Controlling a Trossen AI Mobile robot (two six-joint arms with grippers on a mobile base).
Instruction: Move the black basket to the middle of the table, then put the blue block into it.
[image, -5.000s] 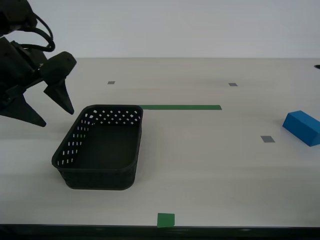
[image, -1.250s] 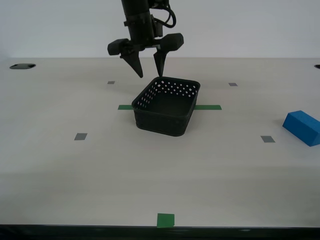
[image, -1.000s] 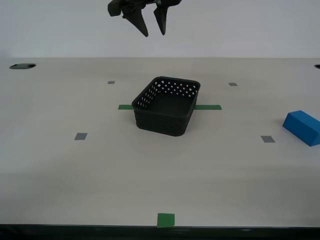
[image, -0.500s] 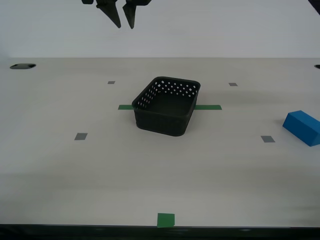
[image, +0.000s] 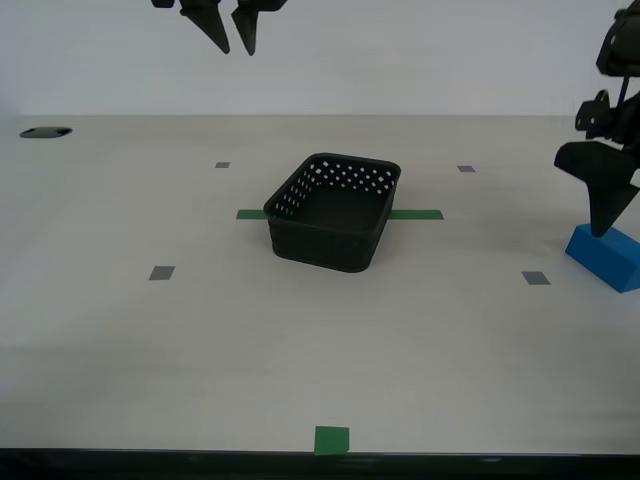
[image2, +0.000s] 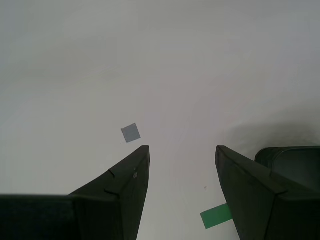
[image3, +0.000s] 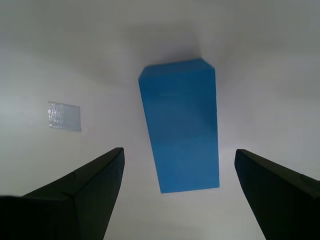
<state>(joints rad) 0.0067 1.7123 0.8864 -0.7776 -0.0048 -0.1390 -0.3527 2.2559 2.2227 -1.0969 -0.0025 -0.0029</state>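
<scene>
Exterior view: the black basket (image: 333, 224) sits mid-tabletop (image: 200, 340) on green tape, placed; the blue block (image: 606, 255) lies apparently untouched at the exterior view's right, my first gripper (image3: 172, 200) released above it, my second gripper (image2: 180, 192) spread, empty, high up.

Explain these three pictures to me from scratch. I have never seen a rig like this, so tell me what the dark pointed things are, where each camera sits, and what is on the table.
The dark pointed things are the fingers of two robot arms' grippers. The wide exterior picture comes from a camera on the robot, facing the table. The other two come from cameras mounted on the grippers, looking along their fingers. My first gripper is open above the blue block, not touching it. My second gripper is open, raised high and holds nothing. The black basket stands empty mid-table across a green tape strip. Small grey squares mark the surface.
</scene>
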